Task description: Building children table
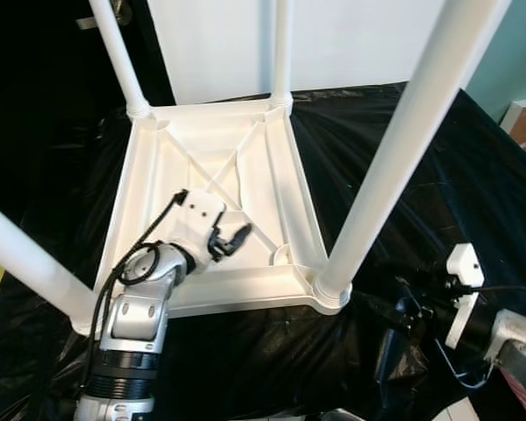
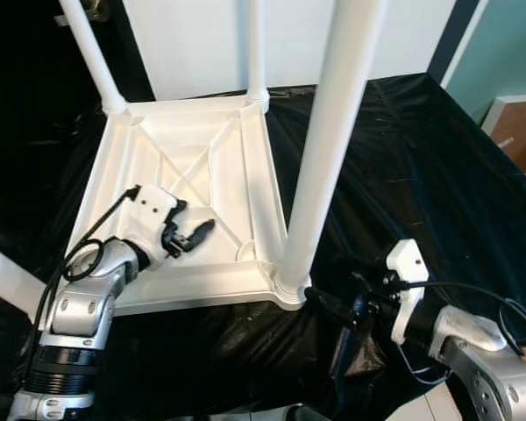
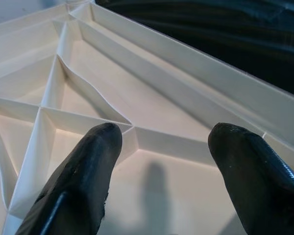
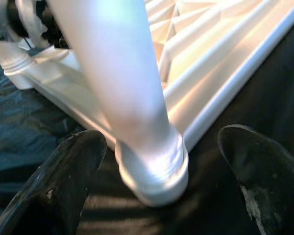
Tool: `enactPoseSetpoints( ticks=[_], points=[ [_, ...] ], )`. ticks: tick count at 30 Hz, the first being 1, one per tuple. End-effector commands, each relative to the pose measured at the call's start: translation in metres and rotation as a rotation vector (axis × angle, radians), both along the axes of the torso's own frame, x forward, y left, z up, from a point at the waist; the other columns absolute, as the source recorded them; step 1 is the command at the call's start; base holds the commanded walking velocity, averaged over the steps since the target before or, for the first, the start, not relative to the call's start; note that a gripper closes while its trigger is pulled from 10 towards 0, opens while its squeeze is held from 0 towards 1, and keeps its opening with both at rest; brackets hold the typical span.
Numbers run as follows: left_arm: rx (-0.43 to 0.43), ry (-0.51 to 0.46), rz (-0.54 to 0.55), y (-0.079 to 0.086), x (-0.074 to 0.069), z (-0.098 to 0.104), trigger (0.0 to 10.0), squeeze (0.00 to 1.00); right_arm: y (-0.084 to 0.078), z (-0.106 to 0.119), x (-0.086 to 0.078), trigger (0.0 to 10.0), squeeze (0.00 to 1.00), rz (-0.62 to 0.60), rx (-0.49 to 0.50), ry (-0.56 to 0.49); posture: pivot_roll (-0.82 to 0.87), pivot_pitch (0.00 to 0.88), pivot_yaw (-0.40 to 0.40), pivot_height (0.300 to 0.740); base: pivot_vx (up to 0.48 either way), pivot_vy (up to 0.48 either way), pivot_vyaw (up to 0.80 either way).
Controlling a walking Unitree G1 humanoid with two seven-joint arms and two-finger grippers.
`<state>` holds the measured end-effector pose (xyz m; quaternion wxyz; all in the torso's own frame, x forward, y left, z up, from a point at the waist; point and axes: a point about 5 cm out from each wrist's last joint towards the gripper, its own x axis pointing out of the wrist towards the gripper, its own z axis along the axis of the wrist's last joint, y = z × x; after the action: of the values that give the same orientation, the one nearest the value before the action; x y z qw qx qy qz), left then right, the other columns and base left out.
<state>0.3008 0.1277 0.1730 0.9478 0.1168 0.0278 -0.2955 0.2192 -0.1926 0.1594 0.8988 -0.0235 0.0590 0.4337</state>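
On the black sheet [image 1: 394, 158] the white table [image 1: 245, 149] lies upside down, legs pointing up. Nearest, the right gripper [image 2: 333, 309] sits just beside the near right leg [image 2: 329, 149], its fingers [image 4: 68, 171] wide apart either side of the leg's base and holding nothing. Farther in, the left gripper [image 1: 232, 241] hovers over the ribbed underside, open and empty; its wrist view shows the crossing ribs [image 3: 54, 98] close up.

Even, bright light falls on the white table [image 1: 245, 158], which glares against the dark black sheet [image 1: 394, 140]. The head views are sharp. Beyond the left gripper [image 3: 161, 161] a soft shadow lies on the plastic; the leg [image 4: 122, 83] ahead of the right gripper [image 4: 157, 181] is blurred and shiny.
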Motion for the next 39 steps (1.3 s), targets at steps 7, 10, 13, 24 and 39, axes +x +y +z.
enactPoseSetpoints(
  ticks=[7,10,13,24,39],
  points=[
    [-0.038,0.047,-0.045,-0.011,-0.022,-0.008,10.0,0.0,0.026,-0.01,0.032,10.0,0.0,0.015,0.019,-0.037,0.01,0.052,-0.04,0.74,0.0,0.0,0.0],
    [-0.045,0.056,-0.043,-0.013,-0.025,-0.009,10.0,0.0,0.03,-0.011,0.035,10.0,0.0,0.014,0.026,-0.039,0.01,0.052,-0.04,0.74,0.0,0.0,0.0],
    [-0.053,0.069,-0.063,-0.024,-0.034,-0.011,10.0,0.0,0.046,-0.019,0.046,10.0,0.0,0.014,0.032,-0.055,0.03,0.044,-0.039,0.74,0.0,0.0,0.0],
    [-0.044,0.055,-0.061,-0.034,-0.04,-0.01,10.0,0.0,0.034,-0.02,0.065,0.0,0.0,-0.128,0.019,-0.101,0.04,0.061,-0.031,0.74,0.0,0.0,0.0],
    [-0.045,-0.046,0.004,-0.043,-0.04,-0.004,10.0,0.0,0.03,-0.031,0.06,10.0,0.0,-0.595,0.072,-0.089,0.08,0.091,-0.069,0.74,0.0,0.0,0.0]
  ],
)
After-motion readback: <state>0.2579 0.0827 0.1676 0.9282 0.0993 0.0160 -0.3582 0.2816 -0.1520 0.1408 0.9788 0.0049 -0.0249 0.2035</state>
